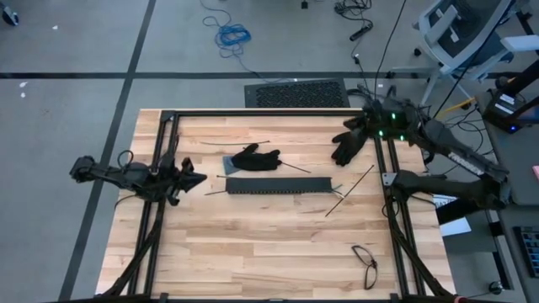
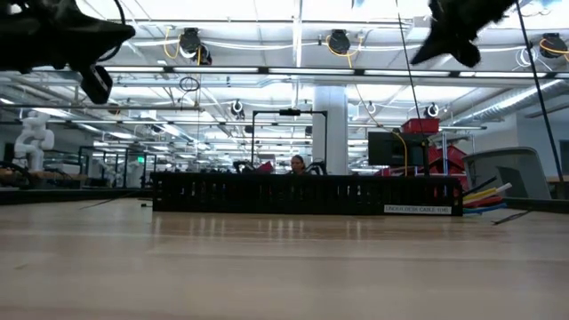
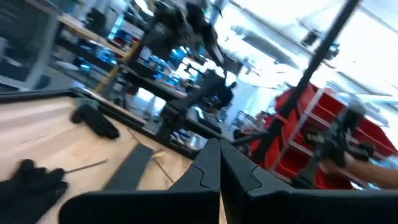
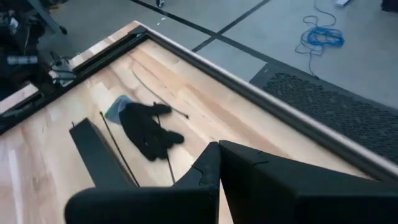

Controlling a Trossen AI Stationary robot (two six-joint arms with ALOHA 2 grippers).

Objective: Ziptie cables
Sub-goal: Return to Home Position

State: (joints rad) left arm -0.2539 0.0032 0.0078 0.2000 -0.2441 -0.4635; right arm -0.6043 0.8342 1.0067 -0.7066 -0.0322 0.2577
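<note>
Left fingers (image 3: 204, 175) together, cables (image 2: 487, 194) leaving duct (image 1: 278, 185) rightward

one slotted duct (image 1: 280, 186), two black gloves (image 1: 255, 158), two robot arms (image 1: 126, 172)

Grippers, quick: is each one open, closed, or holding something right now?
Left gripper: closed, holding nothing.
Right gripper: closed, holding nothing.

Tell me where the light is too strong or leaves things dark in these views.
Low view: bright ceiling lamps behind make the cable duct a dark silhouette, with a soft sheen on the table. Left wrist view: ceiling glare beyond the left gripper. High view: even light, faint shadows.
</note>
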